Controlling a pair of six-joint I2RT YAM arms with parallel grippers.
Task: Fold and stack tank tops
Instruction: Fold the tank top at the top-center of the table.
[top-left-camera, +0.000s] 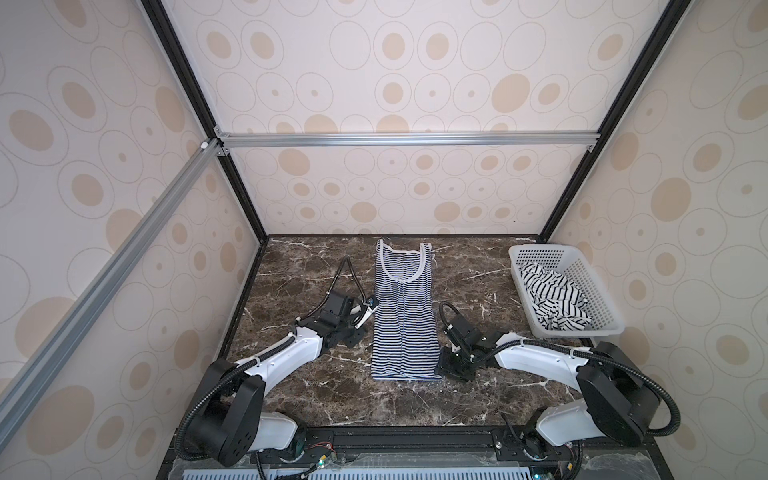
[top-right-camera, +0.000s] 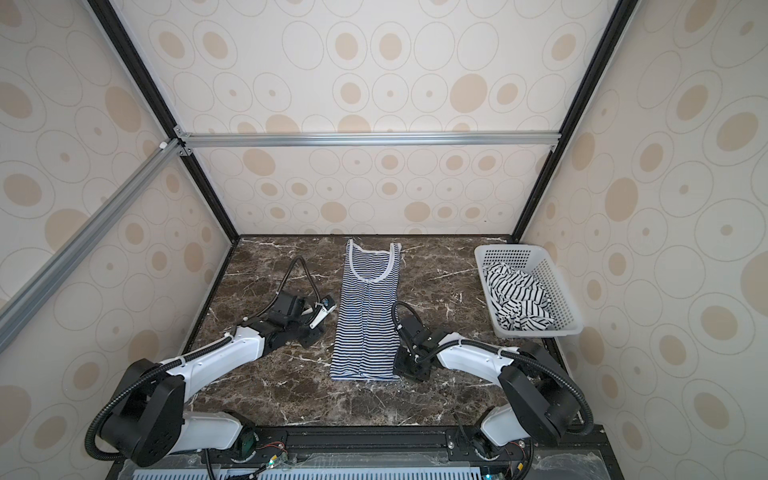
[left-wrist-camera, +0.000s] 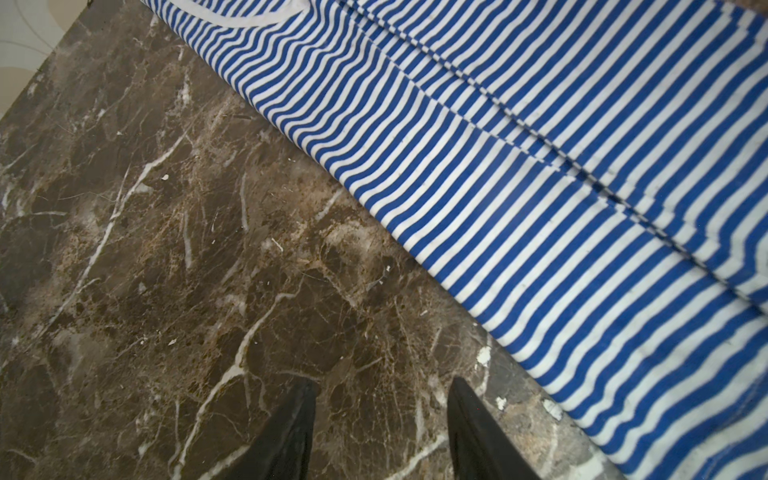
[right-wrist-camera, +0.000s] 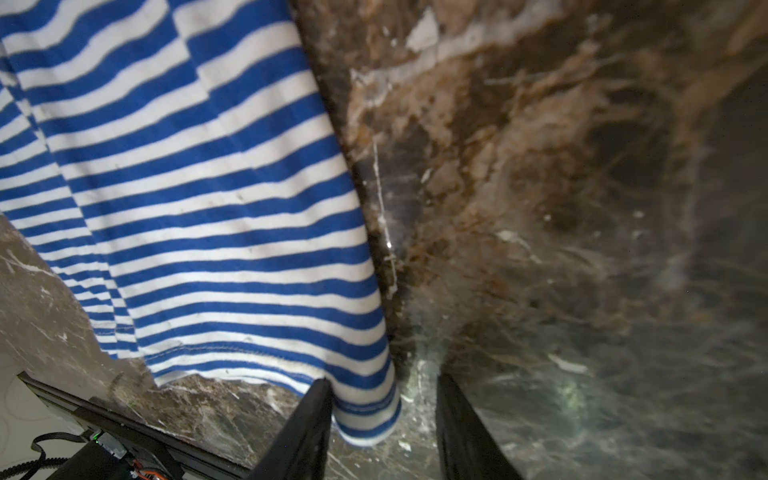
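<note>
Fine-striped tank top (top-left-camera: 403, 316): flat on the table (top-left-camera: 316, 399), folded lengthwise into a narrow strip with a fold line down its middle. It lies between the two end effectors, with the neckline away from them and the hem toward the arm bases. The layers underneath cannot be made out.

Right end effector (right-wrist-camera: 382, 399): at the hem corner of that top. Its fingers stand apart. The corner sits in the gap, touching one finger (right-wrist-camera: 316, 415) and clear of the other, so it is not pinched. In both top views the wrist body covers the fingertips, so this contact shows only in the right wrist view. There the table past the cloth is dim and blurred.

Left end effector (left-wrist-camera: 384, 399): fingers moderately apart with nothing between them, over bare table just beside the top's long edge and not touching it.

Wide-striped tank top (top-left-camera: 552, 299): crumpled in the white perforated basket (top-left-camera: 606, 307), beyond the right end effector on its outer side, well apart. Its neckline and straps cannot be told, and the basket wall hides its lower folds.

Left arm (top-left-camera: 282, 353): reaches out from its base with the elbow bent, wrist turned toward the folded top, end effector tilted downward.

Right arm (top-left-camera: 536, 353): forearm low over the table, wrist bent steeply, end effector pointing down.
</note>
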